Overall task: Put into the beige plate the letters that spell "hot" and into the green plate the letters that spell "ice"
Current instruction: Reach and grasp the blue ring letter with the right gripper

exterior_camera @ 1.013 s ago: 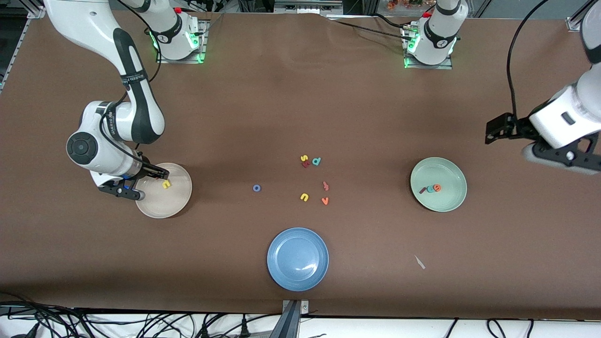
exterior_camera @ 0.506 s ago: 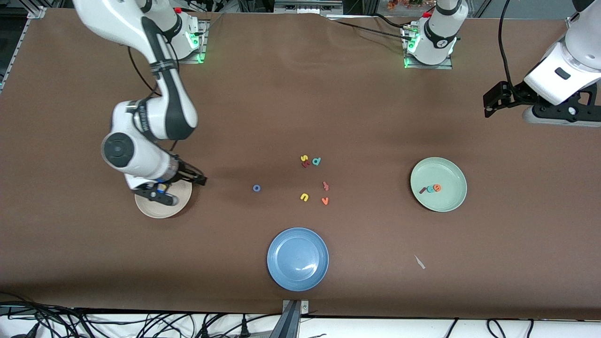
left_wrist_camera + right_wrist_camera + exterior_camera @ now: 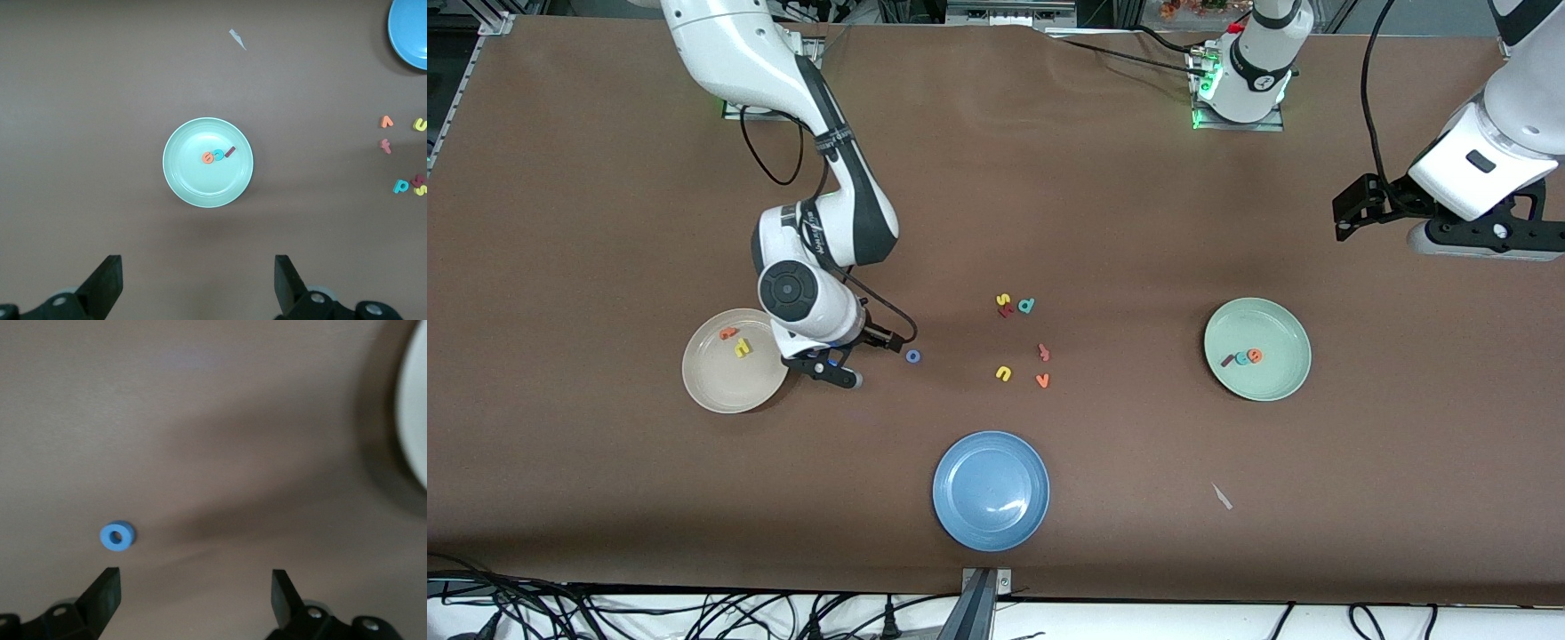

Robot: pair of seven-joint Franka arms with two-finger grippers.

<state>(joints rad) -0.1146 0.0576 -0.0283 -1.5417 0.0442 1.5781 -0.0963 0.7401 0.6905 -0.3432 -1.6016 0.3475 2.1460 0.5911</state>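
Observation:
The beige plate point(image 3: 735, 384) holds the yellow h point(image 3: 741, 348) and the orange t point(image 3: 728, 333). The blue o point(image 3: 912, 356) lies on the table beside it, toward the loose letters. My right gripper point(image 3: 838, 369) hangs open and empty over the table between that plate and the o point(image 3: 117, 536); the o sits just outside one fingertip point(image 3: 103, 590) in the right wrist view. The green plate point(image 3: 1257, 387) carries the dark red i point(image 3: 1227, 361), teal c point(image 3: 1241, 357) and orange e point(image 3: 1255, 356). My left gripper point(image 3: 198, 267) waits open, high over the table at the left arm's end.
Loose letters lie mid-table: yellow s point(image 3: 1003, 300), teal d point(image 3: 1027, 306), yellow u point(image 3: 1003, 373), orange v point(image 3: 1042, 380) and a reddish letter point(image 3: 1042, 352). A blue plate point(image 3: 991, 491) stands nearer the front camera. A small white scrap point(image 3: 1221, 496) lies near the front edge.
My right gripper opened over the beige plate, left the orange t beside the h, and swung toward the blue o. The left arm barely moved.

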